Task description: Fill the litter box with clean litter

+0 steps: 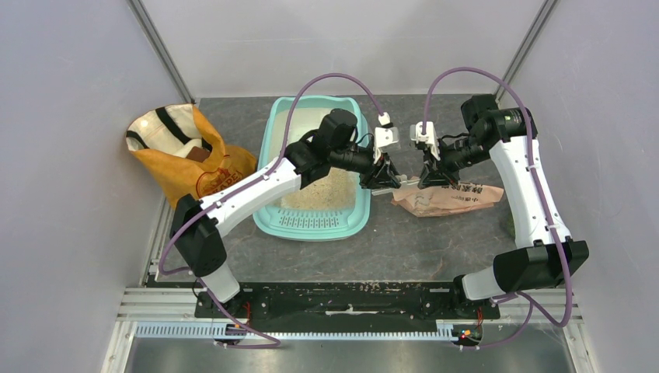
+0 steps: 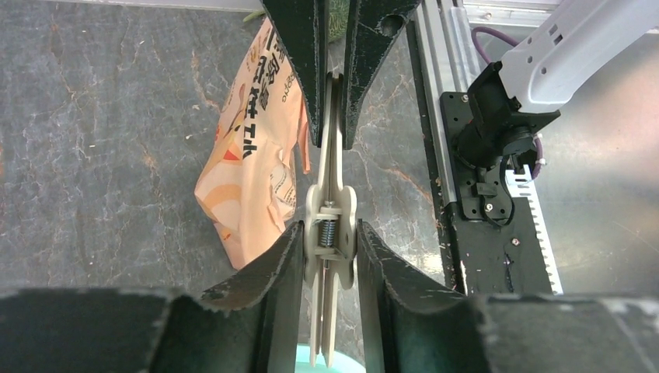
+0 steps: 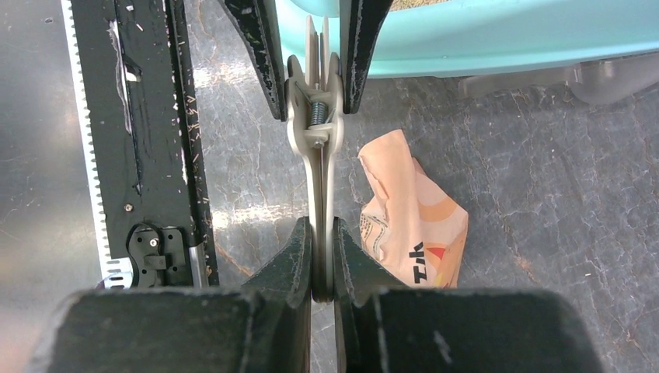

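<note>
One clip, gripped at both ends.
The left end effector pinches its spring end, the right end effector clamps its tip; one litter box holding clean litter sits just to their left.

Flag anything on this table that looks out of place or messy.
The paper bag lies crumpled on its side to the right of the litter box. Pale granules speckle the black base rail and look like spilled litter. A beige spring clip hangs above the table, pinched by the left claw and right claw at opposite ends.
</note>
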`<action>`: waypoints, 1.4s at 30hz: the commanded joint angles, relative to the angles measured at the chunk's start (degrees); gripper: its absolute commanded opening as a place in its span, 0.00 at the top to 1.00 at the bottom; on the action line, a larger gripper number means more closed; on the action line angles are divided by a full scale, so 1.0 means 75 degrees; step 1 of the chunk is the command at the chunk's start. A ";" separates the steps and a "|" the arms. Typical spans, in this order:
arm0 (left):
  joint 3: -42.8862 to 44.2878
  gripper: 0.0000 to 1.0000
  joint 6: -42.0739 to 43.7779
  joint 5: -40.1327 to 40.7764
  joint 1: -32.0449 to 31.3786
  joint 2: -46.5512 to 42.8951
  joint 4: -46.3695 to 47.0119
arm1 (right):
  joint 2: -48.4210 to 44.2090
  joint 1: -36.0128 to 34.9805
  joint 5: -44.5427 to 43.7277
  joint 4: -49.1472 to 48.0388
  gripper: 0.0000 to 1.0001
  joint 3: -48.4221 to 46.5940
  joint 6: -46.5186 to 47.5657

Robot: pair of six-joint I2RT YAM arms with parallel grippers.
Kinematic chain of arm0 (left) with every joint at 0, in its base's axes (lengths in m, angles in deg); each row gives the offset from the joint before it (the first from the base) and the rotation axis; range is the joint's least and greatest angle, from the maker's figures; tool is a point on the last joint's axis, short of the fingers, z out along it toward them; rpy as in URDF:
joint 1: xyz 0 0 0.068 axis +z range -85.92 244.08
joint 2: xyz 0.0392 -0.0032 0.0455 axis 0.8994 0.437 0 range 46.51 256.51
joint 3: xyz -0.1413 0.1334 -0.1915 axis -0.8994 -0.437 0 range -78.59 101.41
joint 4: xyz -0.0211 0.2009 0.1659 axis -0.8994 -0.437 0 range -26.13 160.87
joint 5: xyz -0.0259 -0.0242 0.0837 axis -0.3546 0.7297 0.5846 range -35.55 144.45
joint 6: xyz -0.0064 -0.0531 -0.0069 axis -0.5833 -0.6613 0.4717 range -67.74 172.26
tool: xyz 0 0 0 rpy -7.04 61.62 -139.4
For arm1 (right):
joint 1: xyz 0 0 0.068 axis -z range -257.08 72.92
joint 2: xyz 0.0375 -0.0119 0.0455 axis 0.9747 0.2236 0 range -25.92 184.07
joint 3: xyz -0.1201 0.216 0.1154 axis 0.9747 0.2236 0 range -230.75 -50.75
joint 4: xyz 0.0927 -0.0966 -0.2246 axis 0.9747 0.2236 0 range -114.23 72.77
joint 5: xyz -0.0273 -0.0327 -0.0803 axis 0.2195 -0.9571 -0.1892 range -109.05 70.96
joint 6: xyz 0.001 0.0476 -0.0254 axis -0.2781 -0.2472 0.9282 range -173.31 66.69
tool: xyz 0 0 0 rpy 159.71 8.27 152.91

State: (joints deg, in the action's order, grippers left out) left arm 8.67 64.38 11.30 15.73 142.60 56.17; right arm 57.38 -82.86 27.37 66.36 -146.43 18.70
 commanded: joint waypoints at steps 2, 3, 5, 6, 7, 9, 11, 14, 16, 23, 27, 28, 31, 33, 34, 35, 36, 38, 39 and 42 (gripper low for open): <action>0.0271 0.72 0.0214 -0.0026 -0.0044 0.0021 0.0085 | -0.0122 -0.0023 0.0057 0.0824 0.87 -0.0162 -0.0103; 0.0271 0.78 0.0202 -0.0029 -0.0044 0.0031 0.0088 | -0.0104 -0.0025 0.0060 0.0800 0.86 -0.0191 -0.0200; 0.0251 0.94 0.0177 0.0028 -0.0044 0.0018 0.0084 | -0.0032 -0.0025 0.0058 0.0782 0.83 -0.0280 -0.0385; 0.0238 0.98 0.0138 0.0047 -0.0035 0.0009 0.0098 | 0.0006 -0.0020 0.0038 0.0769 0.81 -0.0329 -0.0509; 0.0236 0.98 0.0086 0.0039 -0.0021 0.0008 0.0091 | 0.0030 -0.0008 -0.0013 0.0733 0.69 -0.0372 -0.0671; 0.0204 0.98 -0.0038 0.0035 0.0027 -0.0015 0.0085 | 0.0106 0.0046 -0.0181 0.0648 0.40 -0.0515 -0.1055; 0.0156 0.98 -0.0261 0.0030 0.0152 -0.0016 0.0130 | 0.0061 0.0376 -0.0182 0.0643 0.25 -0.0696 -0.1120; 0.0130 0.98 -0.0422 0.0059 0.0419 -0.0032 0.0155 | -0.0082 0.0990 -0.0335 0.0631 0.14 -0.0750 -0.0813; 0.0116 0.98 -0.0424 0.0237 0.0542 -0.0096 0.0201 | -0.0177 0.1350 -0.0668 0.0641 0.14 -0.0480 -0.0393; 0.0002 0.98 -0.0434 0.0306 0.0694 -0.0251 0.0217 | -0.0423 0.2189 -0.1480 -0.0403 0.14 0.0714 0.0718; 0.0027 0.98 -0.0106 0.0329 0.0694 -0.0161 0.0235 | 0.0015 0.2189 -0.1664 -0.0551 0.16 0.0618 0.0747; 0.0107 0.98 0.0043 0.0317 0.0683 -0.0086 0.0158 | 0.0142 0.2199 -0.1807 -0.0600 0.18 0.0591 0.0735; 0.0441 0.98 0.0527 0.0433 0.0665 0.0209 -0.0043 | 0.0531 0.2376 -0.1865 -0.0503 0.22 0.0453 0.0908; 0.0867 0.98 0.0922 0.0475 0.0604 0.0497 -0.0351 | 0.0708 0.2487 -0.1836 -0.0413 0.23 0.0382 0.1053; 0.1056 0.98 0.1119 0.0458 0.0563 0.0672 -0.0526 | 0.0769 0.2539 -0.1828 -0.0414 0.23 0.0380 0.1122; 0.1253 0.98 0.1345 0.0440 0.0509 0.0815 -0.0733 | 0.0810 0.2567 -0.1829 -0.0416 0.24 0.0399 0.1196; 0.1364 0.98 0.1558 0.0444 0.0474 0.0913 -0.0883 | 0.0861 0.2600 -0.1809 -0.0412 0.26 0.0405 0.1256; 0.1554 0.98 0.1705 0.0525 0.0382 0.1106 -0.0975 | 0.0979 0.2649 -0.1748 -0.0386 0.31 0.0420 0.1333; 0.1688 0.98 0.1776 0.0517 0.0350 0.1212 -0.1077 | 0.1019 0.2649 -0.1773 -0.0370 0.34 0.0458 0.1431; 0.1982 0.98 0.2016 0.0522 0.0206 0.1446 -0.1314 | 0.1102 0.2710 -0.1864 -0.0483 0.39 0.0614 0.1517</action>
State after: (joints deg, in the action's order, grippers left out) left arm 19.25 73.69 15.01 18.68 151.78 49.46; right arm 65.12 -63.06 13.88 63.15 -141.43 27.44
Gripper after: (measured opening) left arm 0.049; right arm 0.640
